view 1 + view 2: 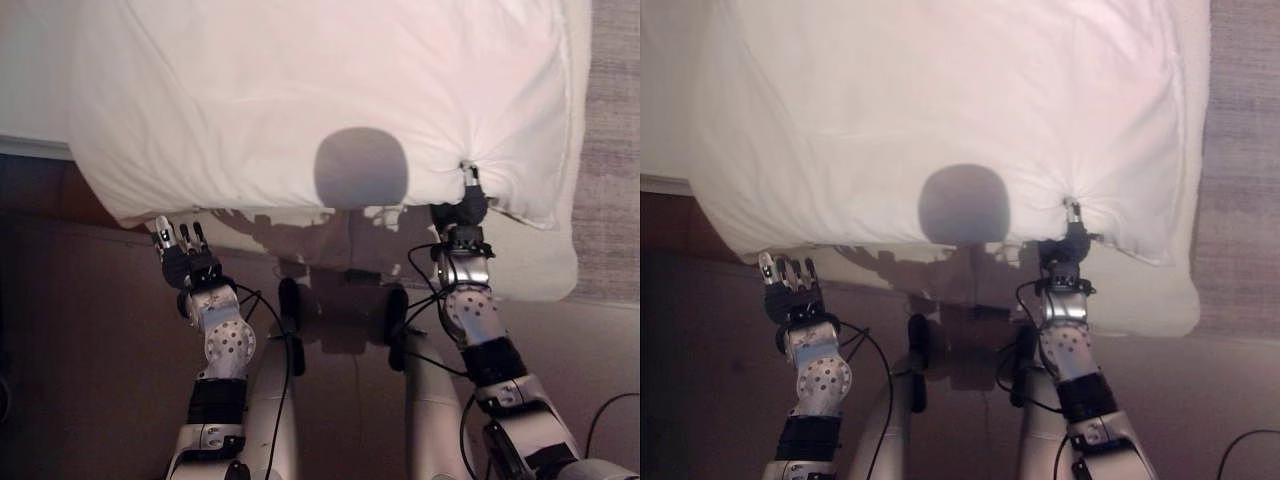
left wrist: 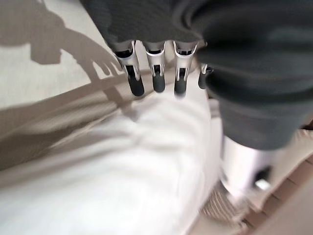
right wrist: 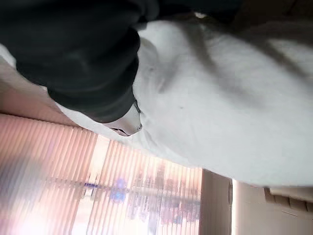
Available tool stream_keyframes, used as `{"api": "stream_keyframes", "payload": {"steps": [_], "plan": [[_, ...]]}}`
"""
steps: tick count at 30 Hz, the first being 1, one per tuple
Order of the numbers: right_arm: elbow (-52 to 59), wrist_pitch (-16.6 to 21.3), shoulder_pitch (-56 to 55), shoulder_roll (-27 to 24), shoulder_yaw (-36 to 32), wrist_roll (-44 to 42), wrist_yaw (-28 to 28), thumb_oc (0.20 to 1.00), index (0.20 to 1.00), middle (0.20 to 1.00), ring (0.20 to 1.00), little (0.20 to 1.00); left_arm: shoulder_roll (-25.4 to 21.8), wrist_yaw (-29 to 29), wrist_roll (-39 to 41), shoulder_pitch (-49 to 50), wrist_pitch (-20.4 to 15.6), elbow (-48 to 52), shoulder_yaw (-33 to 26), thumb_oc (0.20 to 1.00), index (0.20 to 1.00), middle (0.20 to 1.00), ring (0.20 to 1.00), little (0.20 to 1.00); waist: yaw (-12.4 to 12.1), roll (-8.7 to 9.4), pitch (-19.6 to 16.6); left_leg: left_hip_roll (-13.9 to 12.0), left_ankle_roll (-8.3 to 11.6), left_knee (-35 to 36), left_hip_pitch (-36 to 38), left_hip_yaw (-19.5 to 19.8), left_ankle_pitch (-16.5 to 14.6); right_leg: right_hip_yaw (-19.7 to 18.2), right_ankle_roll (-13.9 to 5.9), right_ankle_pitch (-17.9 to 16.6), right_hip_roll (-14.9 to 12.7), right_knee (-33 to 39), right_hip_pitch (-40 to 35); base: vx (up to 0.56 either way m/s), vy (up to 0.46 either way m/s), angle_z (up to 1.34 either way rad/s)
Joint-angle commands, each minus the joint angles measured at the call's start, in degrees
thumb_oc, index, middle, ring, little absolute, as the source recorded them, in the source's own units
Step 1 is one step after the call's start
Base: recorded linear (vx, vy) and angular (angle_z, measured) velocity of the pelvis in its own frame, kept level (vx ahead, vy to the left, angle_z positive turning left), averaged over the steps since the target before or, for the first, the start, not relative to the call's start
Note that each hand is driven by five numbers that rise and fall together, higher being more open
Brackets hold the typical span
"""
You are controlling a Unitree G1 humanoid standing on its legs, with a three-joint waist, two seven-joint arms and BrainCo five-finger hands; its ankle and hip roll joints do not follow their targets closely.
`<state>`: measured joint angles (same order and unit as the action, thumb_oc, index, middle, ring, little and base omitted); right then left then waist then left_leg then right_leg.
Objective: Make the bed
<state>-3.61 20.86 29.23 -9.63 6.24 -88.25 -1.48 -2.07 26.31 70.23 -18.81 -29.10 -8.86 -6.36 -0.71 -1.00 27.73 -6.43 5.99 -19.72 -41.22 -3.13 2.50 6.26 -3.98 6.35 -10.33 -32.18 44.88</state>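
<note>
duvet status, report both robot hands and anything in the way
Right robot hand pinching the white duvet near its edge, cloth puckered there. Left robot hand open, fingers straight, just short of the duvet's edge. Nothing in the way.

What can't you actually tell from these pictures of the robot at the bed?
- Right hand: its fingers are buried in the puckered white duvet, and its wrist view shows the dark cover instead.
- Duvet's far end: cut off by the top edge in both eye views.
- Left hand: whether its straight fingertips touch the duvet's edge.

Silver-grey perforated forearms, dark ribbed wrist covers, left hand (image 1: 178, 243) and right hand (image 1: 470, 205) with silver fingers (dark-tipped).
</note>
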Motion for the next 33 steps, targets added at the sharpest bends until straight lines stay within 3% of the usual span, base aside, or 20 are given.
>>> {"api": "stream_keyframes", "payload": {"steps": [1,15,25,33], "plan": [[10.7,4.7,-3.4,0.4,0.3,3.9,-4.5,0.200,0.200,0.200,0.200,0.200,-1.1,-4.9,4.0,-1.7,1.1,-6.5,0.7,1.000,1.000,1.000,1.000,1.000,2.9,0.68,-5.2,4.2,-5.09,-2.6,-1.7,-2.9,-4.9,2.4,-1.67,-3.9,3.6,7.7,-0.3,0.00,0.008,-0.05],[15.6,4.8,-5.7,0.5,5.4,3.4,-7.3,0.200,0.200,0.200,0.200,0.200,-1.5,-16.4,9.7,-9.8,6.8,-18.0,4.4,1.000,1.000,1.000,1.000,1.000,5.7,2.66,-6.9,3.6,-4.53,-3.1,-2.1,-3.7,-5.1,1.3,-1.62,-4.5,4.3,7.9,-0.1,0.00,0.002,-0.03],[14.0,4.2,-6.9,1.1,4.8,1.2,-9.9,0.200,0.200,0.200,0.200,0.200,-1.3,-26.9,12.1,-10.2,8.2,-14.1,4.8,1.000,1.000,1.000,1.000,1.000,5.7,3.35,-7.6,3.6,-4.44,-3.0,-2.2,-3.5,-5.2,1.1,-1.62,-4.6,4.6,8.2,0.0,0.00,0.000,0.00],[14.0,4.0,-8.2,2.1,2.3,0.9,-12.5,0.200,0.200,0.200,0.200,0.200,-1.3,-36.9,13.5,-5.9,11.5,-9.6,4.8,1.000,1.000,1.000,1.000,1.000,4.9,3.49,-7.5,4.0,-4.59,-3.1,-2.6,-3.0,-5.2,1.4,-1.54,-4.5,4.8,8.1,0.2,0.00,0.000,0.00]]}}
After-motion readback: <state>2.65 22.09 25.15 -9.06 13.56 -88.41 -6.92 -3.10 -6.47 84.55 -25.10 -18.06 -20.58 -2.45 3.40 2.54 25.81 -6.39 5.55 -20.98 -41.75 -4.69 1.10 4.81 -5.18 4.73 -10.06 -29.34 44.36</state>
